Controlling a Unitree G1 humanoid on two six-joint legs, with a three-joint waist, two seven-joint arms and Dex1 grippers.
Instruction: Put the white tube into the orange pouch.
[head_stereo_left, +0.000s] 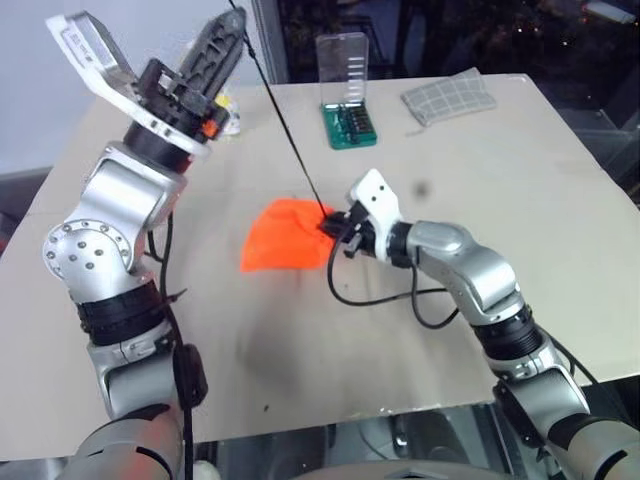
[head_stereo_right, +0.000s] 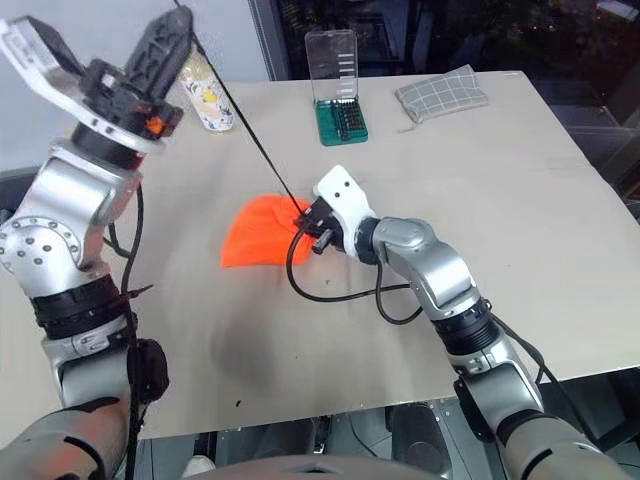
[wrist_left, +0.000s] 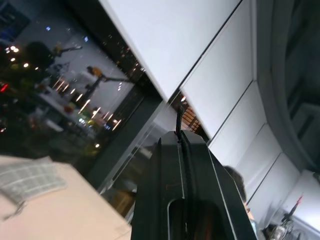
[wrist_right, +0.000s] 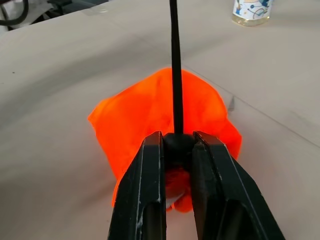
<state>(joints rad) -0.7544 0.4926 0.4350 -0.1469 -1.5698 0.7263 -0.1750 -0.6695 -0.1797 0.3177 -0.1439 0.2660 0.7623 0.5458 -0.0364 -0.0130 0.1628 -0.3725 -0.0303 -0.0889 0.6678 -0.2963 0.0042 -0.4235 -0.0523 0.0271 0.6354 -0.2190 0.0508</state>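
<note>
We see the pouch mid-table, bunched. R gripper at its right edge, fingers pinched on the cord stopper. Cord runs taut up from there to L gripper, raised high, fingers pressed together on the cord. Tube can't be made out. Beyond the pouch: bit case, checked cloth, bottle. All well apart from it.

Silver jointed arms, black cables, white wrist brackets, black-fingered tools.
</note>
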